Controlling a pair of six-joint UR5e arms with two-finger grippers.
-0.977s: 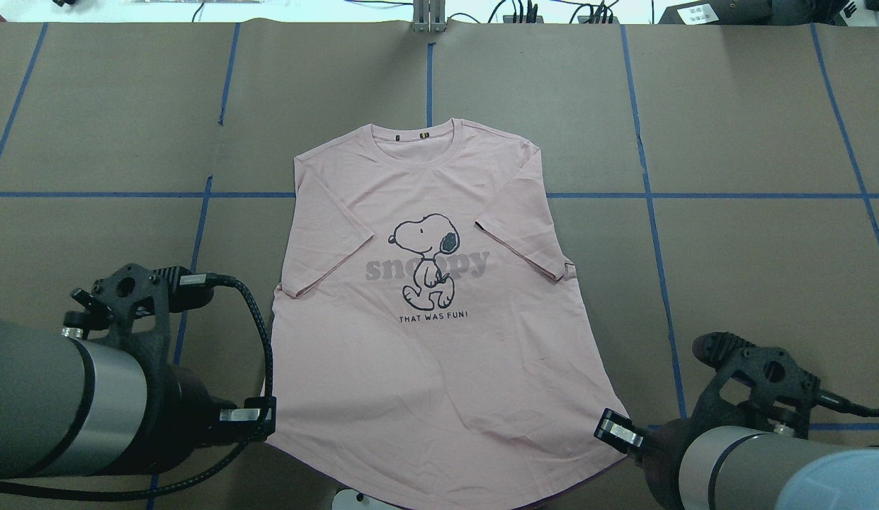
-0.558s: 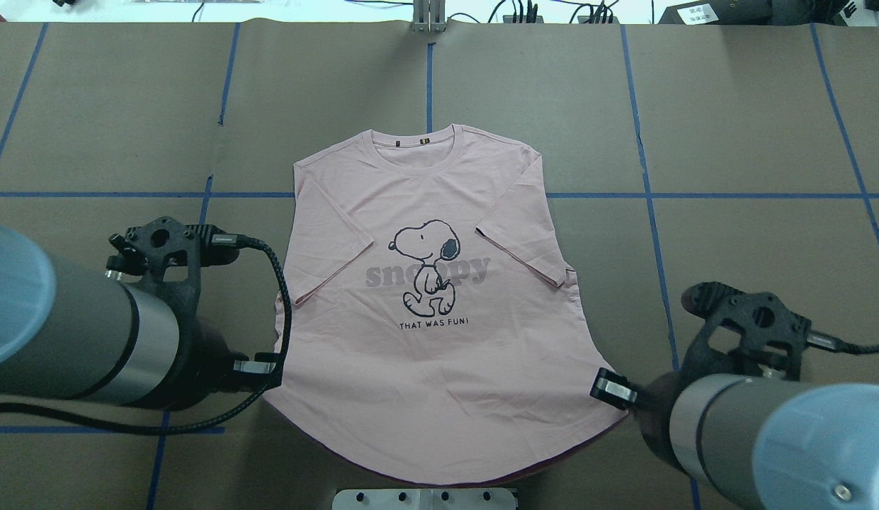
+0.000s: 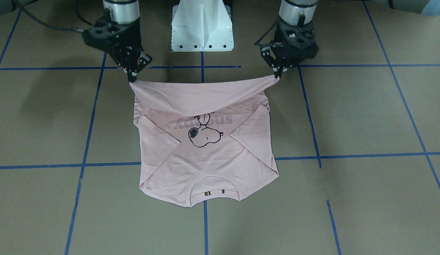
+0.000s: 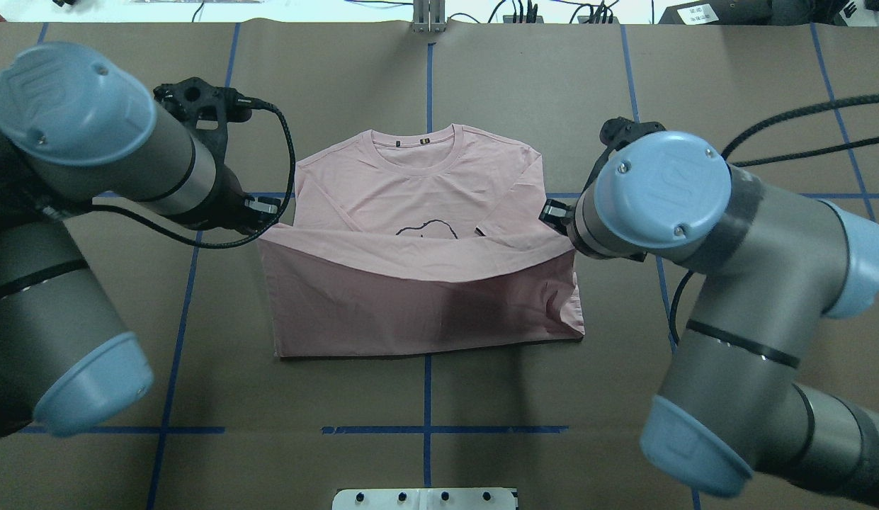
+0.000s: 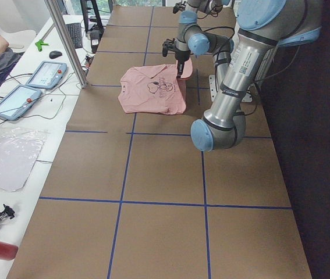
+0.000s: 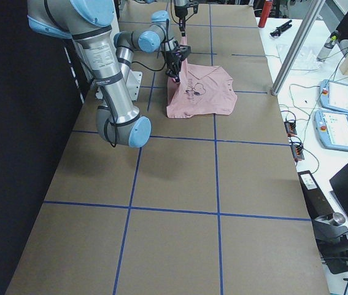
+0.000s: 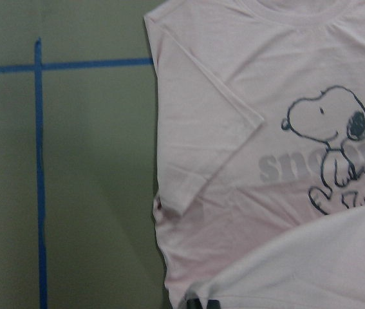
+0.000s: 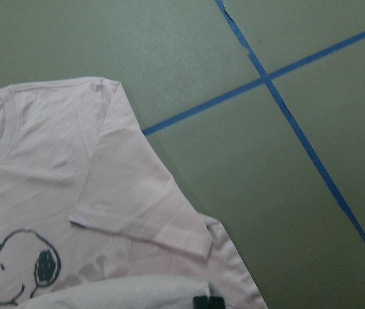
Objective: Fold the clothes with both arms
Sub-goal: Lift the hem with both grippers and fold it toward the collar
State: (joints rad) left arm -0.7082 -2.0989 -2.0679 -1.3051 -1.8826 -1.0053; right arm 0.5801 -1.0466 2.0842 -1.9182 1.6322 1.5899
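The light pink T-shirt [image 4: 425, 297] lies on the brown table with its collar [image 4: 414, 145] away from the robot. Its hem is lifted off the table and hangs in a sagging band [image 3: 202, 95] over the lower half of the dog print [image 3: 204, 136]. My left gripper [image 3: 277, 76] is shut on one hem corner, and my right gripper [image 3: 131, 78] is shut on the other. In the overhead view the left gripper [image 4: 268, 211] and the right gripper [image 4: 550, 212] stand at the shirt's two sides, level with the sleeves. Each wrist view shows the raised hem [image 7: 298, 270] close below its camera.
The white pedestal base [image 3: 202, 28] stands at the robot's side of the table. Blue tape lines [image 4: 428, 71] cross the brown surface. Tablets [image 5: 31, 87] and cables lie past the far edge beside a metal post [image 5: 66, 40], where a person sits.
Both arms have come down a little and swung away from the robot, carrying the hem corners from near the robot's edge over the shirt. The lower half now drapes across most of the print.
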